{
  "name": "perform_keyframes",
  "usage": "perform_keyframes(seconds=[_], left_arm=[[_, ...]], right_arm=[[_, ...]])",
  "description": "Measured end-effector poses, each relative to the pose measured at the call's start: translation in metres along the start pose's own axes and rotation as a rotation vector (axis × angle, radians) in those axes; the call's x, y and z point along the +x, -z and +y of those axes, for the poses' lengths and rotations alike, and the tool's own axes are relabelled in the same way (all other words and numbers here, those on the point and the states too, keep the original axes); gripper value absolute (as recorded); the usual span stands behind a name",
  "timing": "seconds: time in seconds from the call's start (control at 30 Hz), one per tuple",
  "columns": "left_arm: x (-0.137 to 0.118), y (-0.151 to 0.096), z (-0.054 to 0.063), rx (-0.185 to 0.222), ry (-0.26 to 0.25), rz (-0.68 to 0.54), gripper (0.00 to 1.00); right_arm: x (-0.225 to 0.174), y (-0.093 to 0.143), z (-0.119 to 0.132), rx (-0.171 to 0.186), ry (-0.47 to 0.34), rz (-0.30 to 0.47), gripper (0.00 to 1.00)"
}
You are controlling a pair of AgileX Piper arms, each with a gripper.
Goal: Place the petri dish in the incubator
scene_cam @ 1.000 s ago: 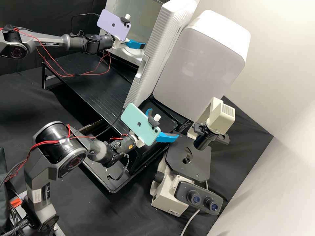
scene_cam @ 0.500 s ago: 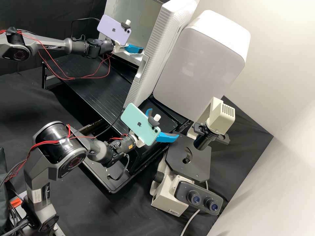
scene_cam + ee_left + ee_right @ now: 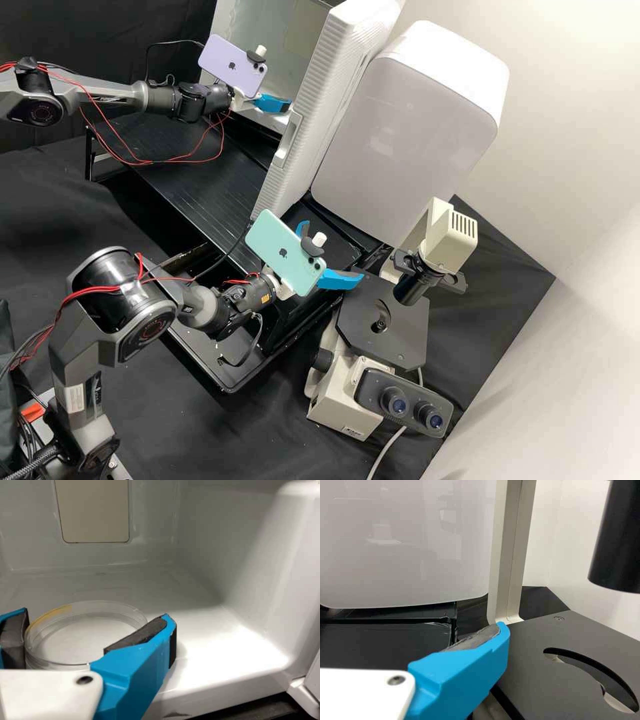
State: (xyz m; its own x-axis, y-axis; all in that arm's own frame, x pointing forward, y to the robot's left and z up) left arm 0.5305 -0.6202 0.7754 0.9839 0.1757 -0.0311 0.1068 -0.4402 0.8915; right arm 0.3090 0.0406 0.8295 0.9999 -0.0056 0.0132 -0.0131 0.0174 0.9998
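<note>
The left tool (image 3: 94, 622), white with two bright blue fingers, is inside the open chamber of a white box-shaped plastic incubator (image 3: 240, 580). Its fingers are spread to the width of a clear, round, shallow petri dish (image 3: 80, 637), and their dark pads press the rim from either side, pinching it low over the chamber's white floor. Whether the dish rests on that floor or hangs just above it is hard to tell. One finger is cut off at the picture's edge. Beyond the left tool a beige rectangular panel (image 3: 92, 510) sits in the back wall, and the ribbed white door (image 3: 327, 100) stands swung open beside it. The right tool (image 3: 341, 278) is well apart, spread and holding nothing. In its own camera one blue finger sits off to one side with nothing against its pad. Just ahead of it lies the flat black stage (image 3: 570, 650) of a cream and black microscope (image 3: 360, 393), with a dark cylinder (image 3: 617, 535) hanging above. A large smooth white box (image 3: 413, 120) rises next to the right tool. Both arms extend over a black ribbed platform (image 3: 193, 180) on the black cloth-covered surface (image 3: 60, 200).
</note>
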Motion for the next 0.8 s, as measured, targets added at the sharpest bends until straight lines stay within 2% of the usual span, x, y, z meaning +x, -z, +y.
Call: perform_keyframes(seconds=[0.3, 0.8], left_arm=[[0.0044, 0.0016, -0.0096, 0.025, 0.013, 0.006, 1.00], [0.0043, 0.0016, -0.0093, 0.029, 0.013, 0.005, 1.00]], right_arm=[[0.0000, 0.0000, 0.0000, 0.000, 0.000, 0.000, 1.00], [0.0000, 0.0000, 0.0000, 0.000, 0.000, 0.000, 1.00]])
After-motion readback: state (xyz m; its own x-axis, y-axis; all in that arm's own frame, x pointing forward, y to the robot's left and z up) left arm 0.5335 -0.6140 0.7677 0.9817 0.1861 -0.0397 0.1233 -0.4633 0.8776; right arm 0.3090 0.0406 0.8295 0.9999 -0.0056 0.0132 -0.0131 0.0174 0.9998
